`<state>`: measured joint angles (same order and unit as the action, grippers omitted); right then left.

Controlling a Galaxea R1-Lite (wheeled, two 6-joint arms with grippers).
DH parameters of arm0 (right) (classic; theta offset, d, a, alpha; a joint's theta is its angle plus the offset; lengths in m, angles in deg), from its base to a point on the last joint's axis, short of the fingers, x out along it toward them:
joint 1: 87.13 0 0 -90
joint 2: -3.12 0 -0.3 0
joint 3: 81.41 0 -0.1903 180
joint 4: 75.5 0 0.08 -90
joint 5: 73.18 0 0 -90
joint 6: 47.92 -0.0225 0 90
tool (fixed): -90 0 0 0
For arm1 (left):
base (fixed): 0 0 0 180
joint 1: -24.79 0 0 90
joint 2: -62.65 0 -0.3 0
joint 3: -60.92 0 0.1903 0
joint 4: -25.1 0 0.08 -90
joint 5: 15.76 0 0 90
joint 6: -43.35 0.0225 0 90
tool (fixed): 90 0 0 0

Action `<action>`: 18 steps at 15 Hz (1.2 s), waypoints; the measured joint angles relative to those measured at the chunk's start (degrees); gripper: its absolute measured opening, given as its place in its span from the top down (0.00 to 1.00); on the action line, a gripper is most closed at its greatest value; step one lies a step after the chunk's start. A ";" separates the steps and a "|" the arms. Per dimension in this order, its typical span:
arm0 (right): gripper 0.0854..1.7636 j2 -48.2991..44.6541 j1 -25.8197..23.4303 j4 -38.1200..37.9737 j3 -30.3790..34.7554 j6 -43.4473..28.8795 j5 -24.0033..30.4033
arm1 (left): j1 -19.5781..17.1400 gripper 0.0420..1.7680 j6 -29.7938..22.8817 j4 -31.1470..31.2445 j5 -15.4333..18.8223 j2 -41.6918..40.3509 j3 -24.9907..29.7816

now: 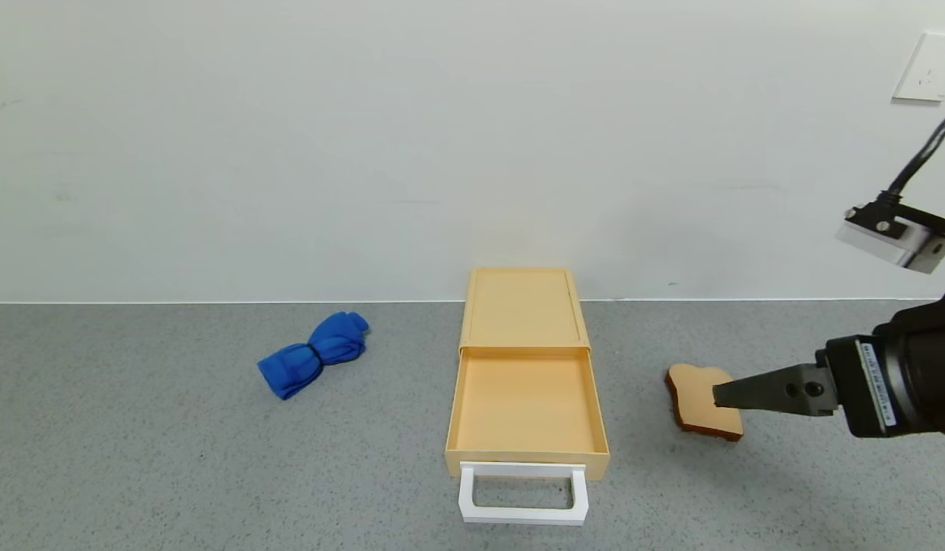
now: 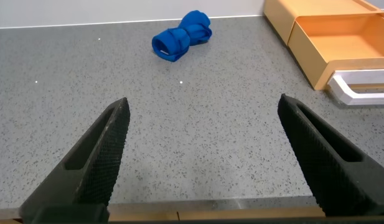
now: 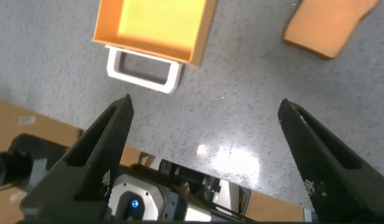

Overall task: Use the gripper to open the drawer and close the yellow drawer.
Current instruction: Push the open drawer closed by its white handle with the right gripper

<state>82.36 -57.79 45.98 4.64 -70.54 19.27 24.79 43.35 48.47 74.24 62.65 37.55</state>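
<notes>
The pale yellow drawer [image 1: 524, 404] is slid out of its flat box [image 1: 523, 308] toward me and is empty inside. Its white loop handle [image 1: 523, 496] sits at the front. The drawer also shows in the left wrist view [image 2: 341, 40] and the right wrist view [image 3: 155, 28], with the handle [image 3: 144, 69] below it. My right gripper [image 1: 718, 395] is open and empty, raised above the table to the right of the drawer, nearer me than the toast slice; its fingers [image 3: 104, 146] stand wide apart. My left gripper [image 2: 204, 152] is open and empty over the table's front left, outside the head view.
A tan toast-shaped slice [image 1: 702, 409] lies right of the drawer. A blue rolled cloth [image 1: 313, 353] lies to the left, also in the left wrist view [image 2: 181, 36]. A white wall with a socket [image 1: 930, 67] backs the grey table [image 1: 135, 459].
</notes>
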 joint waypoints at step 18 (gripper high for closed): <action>0.03 1.08 2.68 2.16 2.01 -0.35 -1.66 | 0.00 0.03 0.00 0.00 0.00 -0.02 0.00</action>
<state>83.45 -55.11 48.14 6.65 -70.90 17.61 24.79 43.35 48.47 74.24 62.62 37.55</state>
